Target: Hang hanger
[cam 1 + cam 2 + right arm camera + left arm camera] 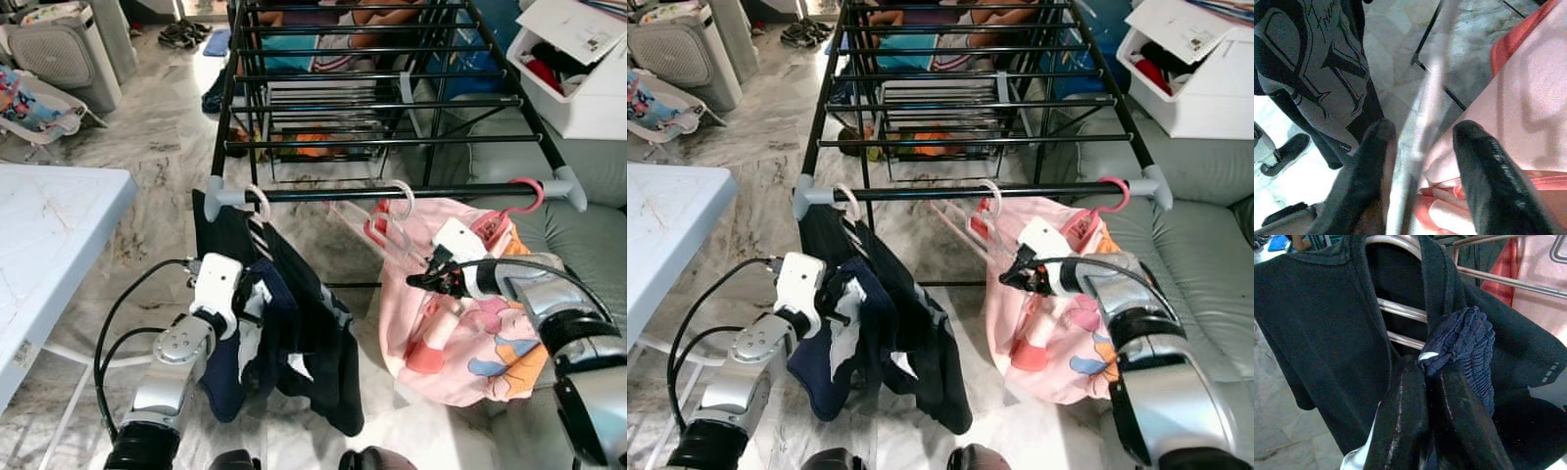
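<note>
A black drying rack's front rail (333, 193) carries three hangers. A white hanger (258, 202) at the left holds a black shirt (323, 362). My left gripper (1425, 367) is low against that shirt, shut on a fold of navy cloth (1464, 340). A pale clear hanger (400, 200) hooks over the rail's middle. My right gripper (412, 282) is open, and that hanger's thin arm (1422, 122) passes between its fingers. At the right end a pink hanger (527, 192) holds a pink printed garment (470, 343).
A white table (49, 235) stands at my left and a grey sofa (578, 245) at my right. A white box (578, 88) sits behind the sofa. A white appliance (59, 49) and a baby seat (29, 108) stand on the marble floor, far left.
</note>
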Robot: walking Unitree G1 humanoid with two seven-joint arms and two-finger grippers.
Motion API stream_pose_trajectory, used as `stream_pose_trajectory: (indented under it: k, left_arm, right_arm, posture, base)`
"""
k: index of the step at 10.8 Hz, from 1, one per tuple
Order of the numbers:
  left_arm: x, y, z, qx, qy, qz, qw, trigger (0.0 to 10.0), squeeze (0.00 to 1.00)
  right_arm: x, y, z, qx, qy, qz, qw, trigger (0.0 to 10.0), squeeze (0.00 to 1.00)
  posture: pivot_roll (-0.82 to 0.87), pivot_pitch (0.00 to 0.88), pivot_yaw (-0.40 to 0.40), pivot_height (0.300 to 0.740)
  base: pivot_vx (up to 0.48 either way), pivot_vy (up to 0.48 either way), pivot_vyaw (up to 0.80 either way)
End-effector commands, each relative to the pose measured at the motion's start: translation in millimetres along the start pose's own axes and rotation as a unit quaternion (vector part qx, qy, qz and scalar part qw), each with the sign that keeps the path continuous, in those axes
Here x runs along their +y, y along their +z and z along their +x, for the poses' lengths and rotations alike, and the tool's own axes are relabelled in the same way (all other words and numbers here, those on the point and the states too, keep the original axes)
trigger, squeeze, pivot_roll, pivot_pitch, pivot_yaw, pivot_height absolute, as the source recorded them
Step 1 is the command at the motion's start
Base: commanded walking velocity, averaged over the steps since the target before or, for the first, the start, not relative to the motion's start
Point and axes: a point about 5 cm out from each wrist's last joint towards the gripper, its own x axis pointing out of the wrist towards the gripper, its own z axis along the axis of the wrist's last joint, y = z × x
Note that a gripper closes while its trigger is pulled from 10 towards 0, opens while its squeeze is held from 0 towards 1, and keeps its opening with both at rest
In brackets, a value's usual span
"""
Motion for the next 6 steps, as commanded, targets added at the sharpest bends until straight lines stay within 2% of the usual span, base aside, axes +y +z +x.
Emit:
stream_pose_trajectory:
  k: [1, 6]
  left_arm:
    - [0.1, 6.0, 2.5, -0.010, -0.003, 0.007, 1.000, 10.0, 0.00]
    - [-1.7, 5.2, 2.5, -0.008, -0.006, 0.010, 1.000, 10.0, 0.00]
  right_arm:
    - [-5.7, 6.2, -4.7, 0.002, 0.001, -0.014, 1.000, 0.0, 0.00]
    - [-5.4, 5.3, -3.6, 0.002, 0.006, -0.014, 1.000, 0.0, 0.00]
  posture:
    - [-0.07, 0.000, 0.002, 0.740]
    - [-0.07, 0.000, 0.000, 0.740]
  base:
    - [0.000, 0.000, 0.00]
    - [0.000, 0.000, 0.00]
